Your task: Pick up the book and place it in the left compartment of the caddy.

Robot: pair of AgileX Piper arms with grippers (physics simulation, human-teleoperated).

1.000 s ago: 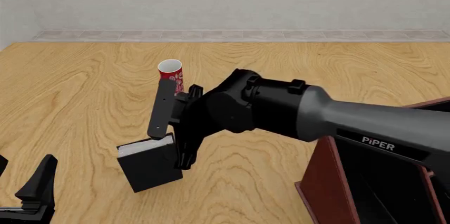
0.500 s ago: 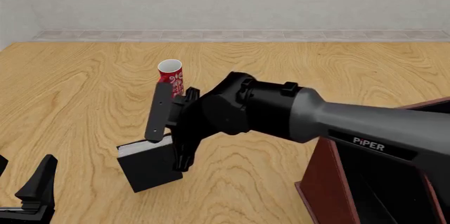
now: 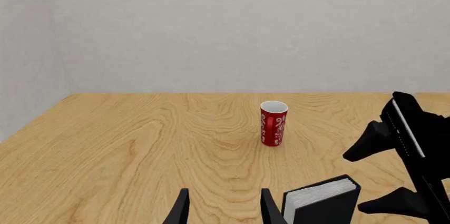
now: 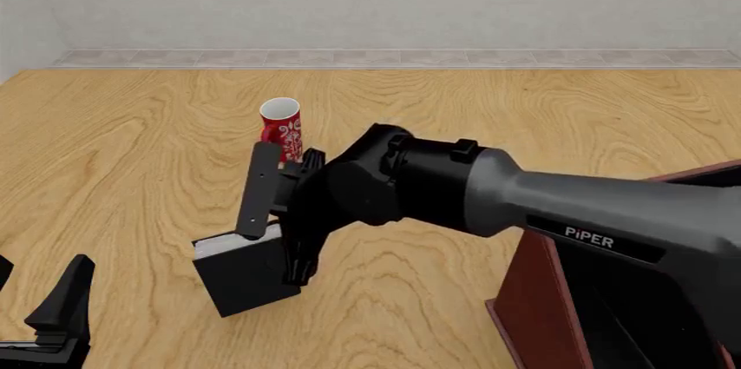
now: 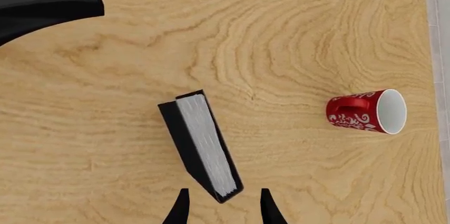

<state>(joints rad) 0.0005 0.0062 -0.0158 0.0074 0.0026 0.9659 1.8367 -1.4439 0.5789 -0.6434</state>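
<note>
At about 8 o'clock on the surface [image 4: 139, 152], the left tool [image 4: 41, 321] sits low with its fingers spread and nothing between them; it has no part in the grasp. Toward the middle, the book [image 4: 245, 275] stands upright on the surface, white page edge up, not yet lifted. The red mug [image 4: 280, 129] stands well apart from it at about 12 o'clock. The right tool [image 4: 269, 228] hangs just above the book, its jaws parted; in the right wrist view the book's top end reaches in between the two fingertips [image 5: 181, 208], with gaps on both sides, so no grip is made. At about 4 o'clock the caddy [image 4: 527, 295] shows only partly, and its left compartment [image 4: 619, 299], as far as it shows, is without the book. I judge the task early: closing, lifting, carrying and lowering all remain.
</note>
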